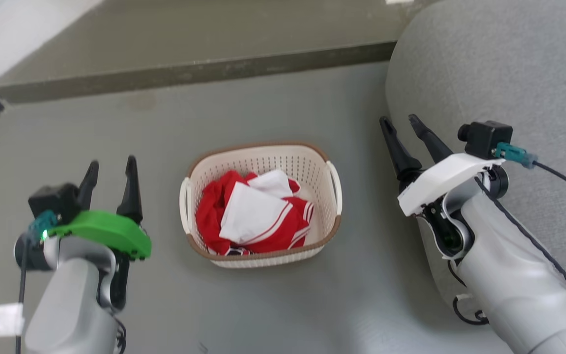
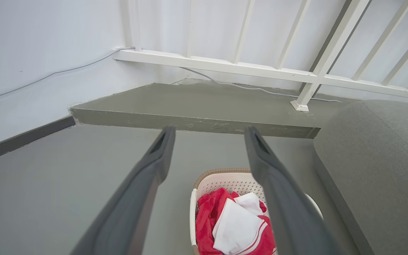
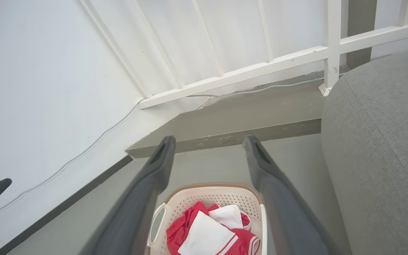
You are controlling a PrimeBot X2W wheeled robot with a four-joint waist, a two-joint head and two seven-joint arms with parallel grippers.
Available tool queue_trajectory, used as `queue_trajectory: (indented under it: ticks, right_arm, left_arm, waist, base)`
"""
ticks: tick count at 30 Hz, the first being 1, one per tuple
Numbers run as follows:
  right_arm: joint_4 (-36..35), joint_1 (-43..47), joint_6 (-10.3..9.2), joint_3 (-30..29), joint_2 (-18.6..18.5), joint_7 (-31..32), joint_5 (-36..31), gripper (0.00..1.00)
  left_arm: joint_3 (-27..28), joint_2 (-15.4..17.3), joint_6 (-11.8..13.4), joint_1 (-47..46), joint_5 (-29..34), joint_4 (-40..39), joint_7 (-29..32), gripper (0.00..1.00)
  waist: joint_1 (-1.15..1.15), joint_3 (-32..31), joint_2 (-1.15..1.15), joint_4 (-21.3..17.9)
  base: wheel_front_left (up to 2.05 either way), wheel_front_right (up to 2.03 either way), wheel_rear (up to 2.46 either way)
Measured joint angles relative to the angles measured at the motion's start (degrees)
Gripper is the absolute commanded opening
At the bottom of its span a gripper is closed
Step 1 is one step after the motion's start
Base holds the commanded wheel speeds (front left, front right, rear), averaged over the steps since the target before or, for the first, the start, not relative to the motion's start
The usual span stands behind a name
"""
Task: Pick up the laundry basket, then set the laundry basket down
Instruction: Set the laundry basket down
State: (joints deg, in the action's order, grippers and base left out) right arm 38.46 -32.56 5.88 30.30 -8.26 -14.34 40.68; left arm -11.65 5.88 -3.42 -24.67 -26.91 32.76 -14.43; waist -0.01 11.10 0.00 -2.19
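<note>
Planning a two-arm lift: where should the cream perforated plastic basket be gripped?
Its white loop handles, one on each short side: left gripper from the left, right gripper from the right. Loops jut outside the brown rim, clear of the red-and-white clothes.

A sofa (image 1: 509, 64) and white railing (image 2: 225, 67) (grey floor (image 1: 312, 108)) suggest a home.

There was one small cream-white perforated plastic laundry basket (image 1: 273, 164) with a brown woven-look rim, and it had two white loop handles (image 1: 183, 204), one on each side. Red and white cloth (image 1: 253, 216) lay bunched inside; the number of pieces could not be told. There were two grippers, the left gripper (image 1: 112, 163) and the right gripper (image 1: 399, 119), each with two long dark fingers (image 1: 132, 191), four in all. There was one grey fabric sofa (image 1: 499, 64).
</note>
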Motion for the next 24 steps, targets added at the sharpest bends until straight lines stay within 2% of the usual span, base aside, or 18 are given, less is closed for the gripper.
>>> queue_trajectory:
  ticks: [8, 24]
  right_arm:
    - [-7.67, 6.39, -1.53, -3.88, -0.33, 0.0, -5.21, 1.0]
    - [-14.78, 16.61, -2.97, -7.82, -0.08, 0.0, -10.25, 1.0]
  left_arm:
    - [2.7, -1.04, 0.79, 6.87, 0.67, -5.35, 0.0, 1.0]
    - [3.99, -2.11, 0.97, 14.94, 2.82, -11.5, 0.01, 1.0]
  waist:
    - [0.0, -4.79, 0.0, -0.45]
    - [0.0, -8.52, 0.0, -0.89]
  base:
    - [0.0, 0.0, 0.0]
    - [0.0, 0.0, 0.0]
